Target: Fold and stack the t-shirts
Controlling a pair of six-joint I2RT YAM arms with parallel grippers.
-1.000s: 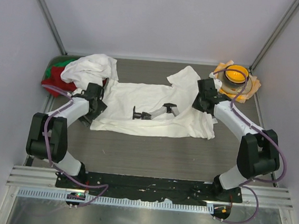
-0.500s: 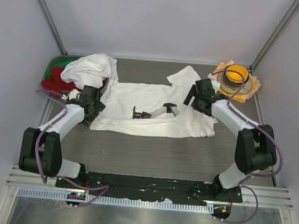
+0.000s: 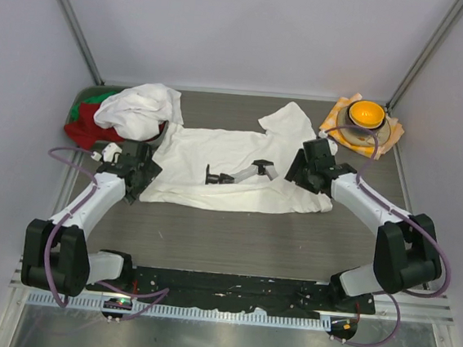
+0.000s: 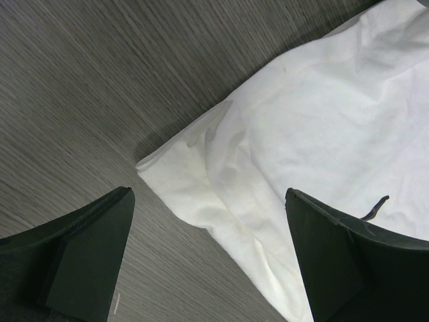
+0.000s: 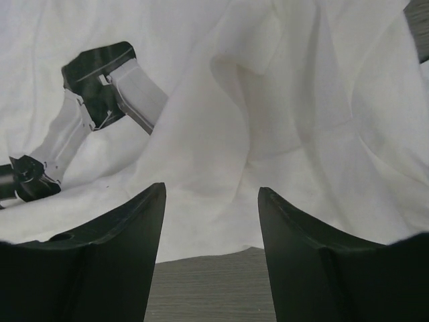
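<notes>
2 white shirts, 1 flat and 1 in a heap

1 round bowl sits in the far right corner. It is orange inside, and I cannot tell what is in it. It stands on an orange-and-white checked cloth.

The flat t-shirt lies spread out in the middle of the tabletop. A black and grey shape shows on it. The bunched t-shirt is heaped at the far left, partly on top of red and green clothes.

The left pincer hangs over the flat shirt's near left corner, with its fingers spread wide and nothing in them. The right pincer hangs over the shirt's right end, fingers apart and pinching nothing.

A wide strip of tabletop shows between the shirt's near edge and the arm bases. The tabletop is dark grey with thin wood lines. Pale grey walls stand on 3 sides.
</notes>
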